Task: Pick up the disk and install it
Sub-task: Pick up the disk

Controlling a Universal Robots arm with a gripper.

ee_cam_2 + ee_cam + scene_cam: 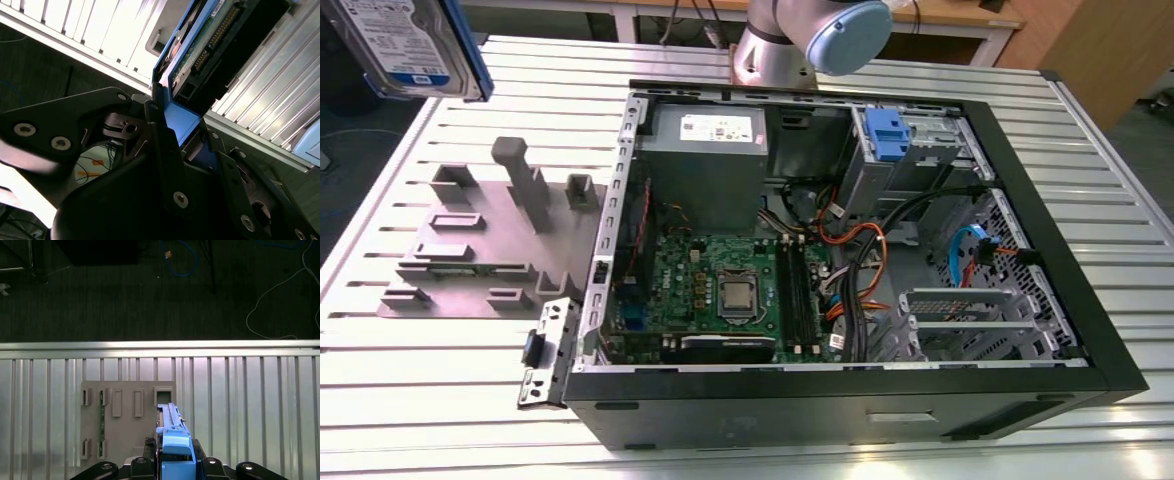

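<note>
Disk (420,45) over jig (474,250) at exterior view's left, PC case (854,400) at view's rt

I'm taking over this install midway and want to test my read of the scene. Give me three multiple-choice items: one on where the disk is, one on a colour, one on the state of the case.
1. Where is the disk?
A. Seated in a drive bay
B. Lying flat on a chair
C. Clamped in the gripper, up in the air

2. What colour is the disk's carrier frame?
A. Red
B. Blue
C. Yellow

3. How is the computer case?
A. Lying down with its side open
B. Shut by a side panel
C. Wrapped in foil

Answers:
1 C: both wrist views show the gripper shut on the disk, which sits off to the exterior view's left of the case.
2 B: the frame's edge is blue in both wrist views.
3 A: the motherboard lies exposed inside.
</note>
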